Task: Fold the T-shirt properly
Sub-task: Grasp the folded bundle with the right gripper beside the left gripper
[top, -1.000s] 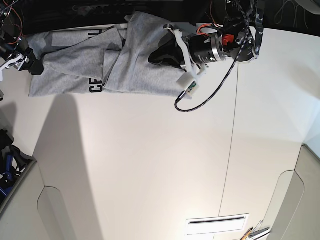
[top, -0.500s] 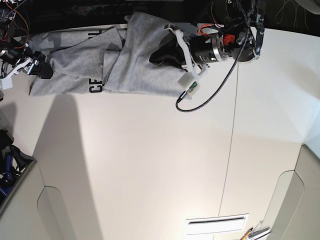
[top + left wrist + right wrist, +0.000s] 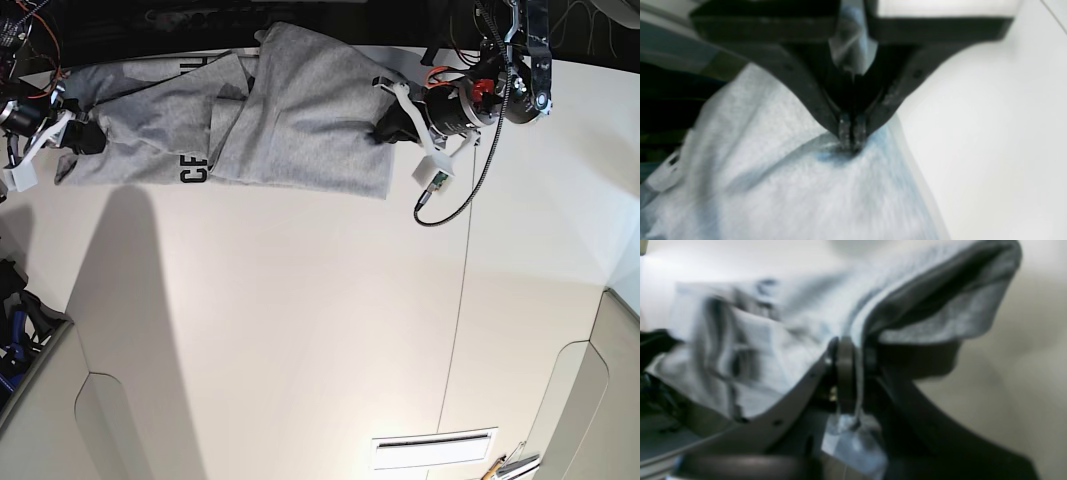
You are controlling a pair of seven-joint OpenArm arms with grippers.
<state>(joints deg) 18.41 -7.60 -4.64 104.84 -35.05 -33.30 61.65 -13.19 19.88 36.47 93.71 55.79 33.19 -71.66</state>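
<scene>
You have one grey T-shirt point(image 3: 290, 120), crumpled along far edge of white tabletop point(image 3: 300, 330). Two claws: your left claw point(image 3: 850, 133) pinched together on cloth at shirt's one end, your right claw point(image 3: 853, 356) clamped on fabric fold at other end.

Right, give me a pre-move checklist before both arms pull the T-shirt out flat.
1. Left hand shut on the T-shirt: ok; the left wrist view shows the tips pinching grey fabric.
2. Right hand shut on the T-shirt: ok; cloth sits between its fingers, edge drooping over them.
3. The hands hold opposite ends: ok in the base view.
4. Shirt lying flat: not ok; it is bunched, with overlapping folds at mid-length and the lettering partly hidden.
5. Which part each hand grips (hem, sleeve, shoulder): cannot tell; both wrist views are blurred.
6. Bare table in front of the shirt: ok.
</scene>
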